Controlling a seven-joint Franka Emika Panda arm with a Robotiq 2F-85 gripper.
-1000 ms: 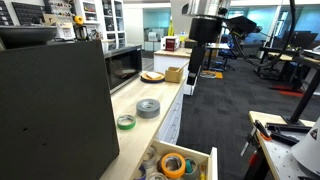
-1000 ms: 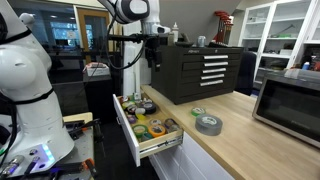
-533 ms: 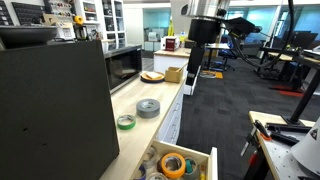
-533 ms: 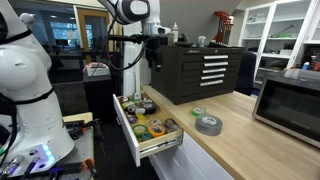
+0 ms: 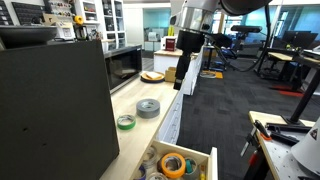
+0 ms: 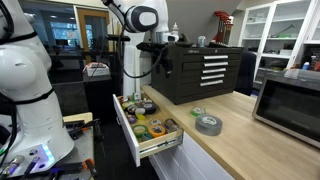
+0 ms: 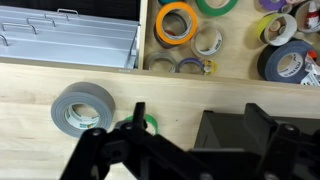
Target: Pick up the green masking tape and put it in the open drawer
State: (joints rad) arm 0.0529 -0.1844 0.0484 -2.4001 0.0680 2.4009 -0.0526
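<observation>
The green masking tape (image 5: 126, 121) lies flat on the wooden counter (image 5: 150, 92) beside a larger grey duct tape roll (image 5: 148, 107). Both exterior views show it; in one it (image 6: 197, 112) lies between the grey roll and the black tool chest. In the wrist view the green tape (image 7: 150, 123) is partly hidden behind one gripper finger (image 7: 138, 110). The open drawer (image 6: 128, 128) below the counter edge holds several tape rolls. My gripper (image 5: 182, 72) hangs open and empty high above the counter's edge, well above the tape; it also shows from the other side (image 6: 160, 62).
A black tool chest (image 6: 200, 68) stands on the counter next to the green tape and shows in the wrist view (image 7: 240, 130). A microwave (image 5: 124, 66) stands farther along the counter. The grey roll (image 7: 82, 108) lies close beside the green tape. Loose tape rolls fill part of the drawer.
The arm has shifted slightly sideways and down. The gripper now hangs closer to the tapes. The tapes and the drawer have not moved.
</observation>
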